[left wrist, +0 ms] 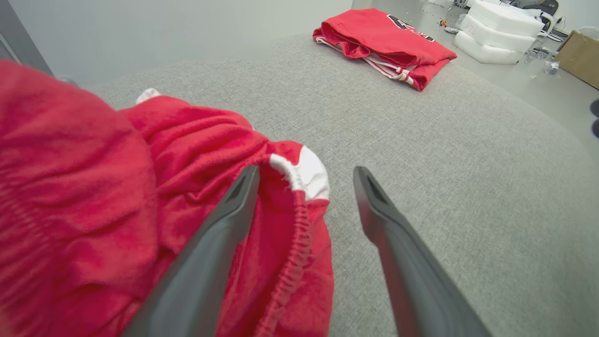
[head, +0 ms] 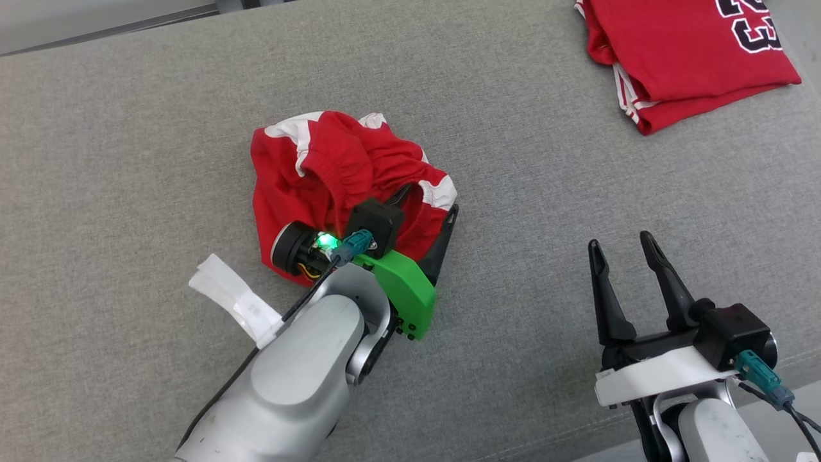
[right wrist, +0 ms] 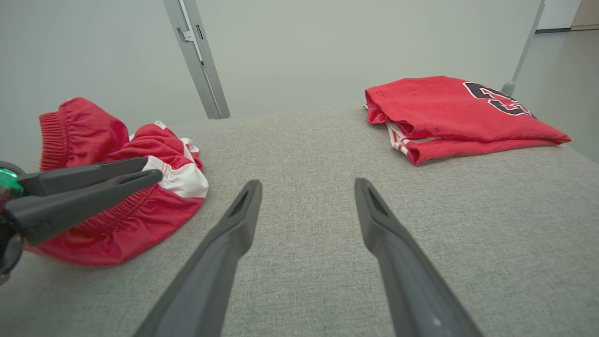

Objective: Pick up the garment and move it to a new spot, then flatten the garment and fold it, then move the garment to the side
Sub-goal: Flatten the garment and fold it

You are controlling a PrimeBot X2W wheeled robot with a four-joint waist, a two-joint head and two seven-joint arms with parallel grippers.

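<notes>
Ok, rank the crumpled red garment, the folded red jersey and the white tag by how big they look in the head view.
Crumpled red garment and folded red jersey: about alike; the jersey runs off the frame, so I won't rank them.
White tag: clearly smallest.
</notes>
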